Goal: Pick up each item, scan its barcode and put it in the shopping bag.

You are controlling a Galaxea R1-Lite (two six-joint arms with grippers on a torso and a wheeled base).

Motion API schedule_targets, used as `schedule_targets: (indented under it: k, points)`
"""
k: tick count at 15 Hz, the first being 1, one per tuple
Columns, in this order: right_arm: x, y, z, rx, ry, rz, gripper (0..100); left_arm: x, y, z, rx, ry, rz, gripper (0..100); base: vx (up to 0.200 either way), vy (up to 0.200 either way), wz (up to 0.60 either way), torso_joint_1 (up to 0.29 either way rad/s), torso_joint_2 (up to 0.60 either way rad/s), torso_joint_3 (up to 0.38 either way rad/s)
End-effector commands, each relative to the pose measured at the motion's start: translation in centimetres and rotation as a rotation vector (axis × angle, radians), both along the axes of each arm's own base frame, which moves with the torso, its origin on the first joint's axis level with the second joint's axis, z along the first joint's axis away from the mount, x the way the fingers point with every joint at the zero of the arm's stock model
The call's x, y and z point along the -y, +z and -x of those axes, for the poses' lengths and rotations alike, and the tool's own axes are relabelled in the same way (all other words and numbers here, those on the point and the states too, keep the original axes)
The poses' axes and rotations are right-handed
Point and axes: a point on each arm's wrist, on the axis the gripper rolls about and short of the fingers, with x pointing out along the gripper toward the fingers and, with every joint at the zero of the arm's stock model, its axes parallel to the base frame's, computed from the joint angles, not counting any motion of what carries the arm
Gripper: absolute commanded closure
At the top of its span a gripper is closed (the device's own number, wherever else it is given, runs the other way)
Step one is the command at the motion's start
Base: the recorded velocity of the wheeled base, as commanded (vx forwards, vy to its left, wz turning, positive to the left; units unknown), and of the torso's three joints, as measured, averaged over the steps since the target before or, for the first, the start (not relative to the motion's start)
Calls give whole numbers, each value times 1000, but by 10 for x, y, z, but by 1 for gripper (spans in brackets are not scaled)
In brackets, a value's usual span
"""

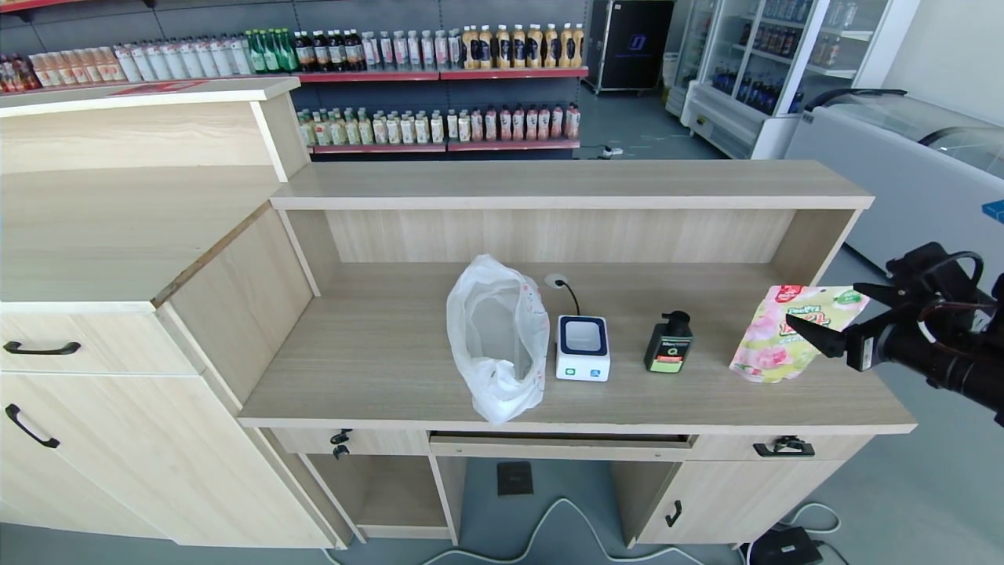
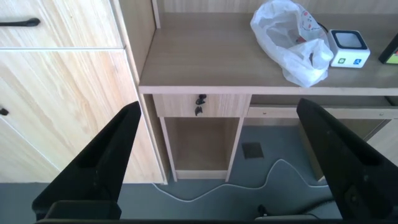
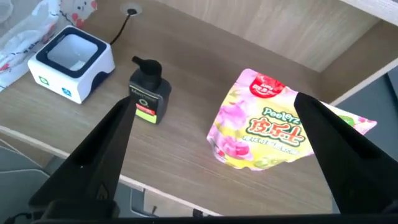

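While right claw (image 1: 823, 306) gapes: one pouch (image 1: 773, 349), one bottle (image 1: 668, 347).

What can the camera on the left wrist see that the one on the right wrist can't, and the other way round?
Left wrist adds: the pale wooden cabinet drawer with a black handle, and a dark key hanging in the lock under the counter. Right wrist adds: the pink flowered pouch. Both share: the white plastic shopping bag and the white box-shaped barcode scanner.
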Motion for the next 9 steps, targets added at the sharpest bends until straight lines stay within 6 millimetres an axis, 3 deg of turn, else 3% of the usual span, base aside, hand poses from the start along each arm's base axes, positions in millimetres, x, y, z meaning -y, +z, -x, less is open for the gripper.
schedule_targets:
  k: [1, 6, 9]
  points:
    - [-4, -39, -32, -63, 44, 9, 0, 0, 0, 0, 0, 0, 0, 0, 0, 0, 0, 0, 0, 0]
    - [-1, -66, -81, -67, 82, 41, 0, 0, 0, 0, 0, 0, 0, 0, 0, 0, 0, 0, 0, 0]
    - [-4, -84, -92, -92, 117, 52, 0, 0, 0, 0, 0, 0, 0, 0, 0, 0, 0, 0, 0, 0]
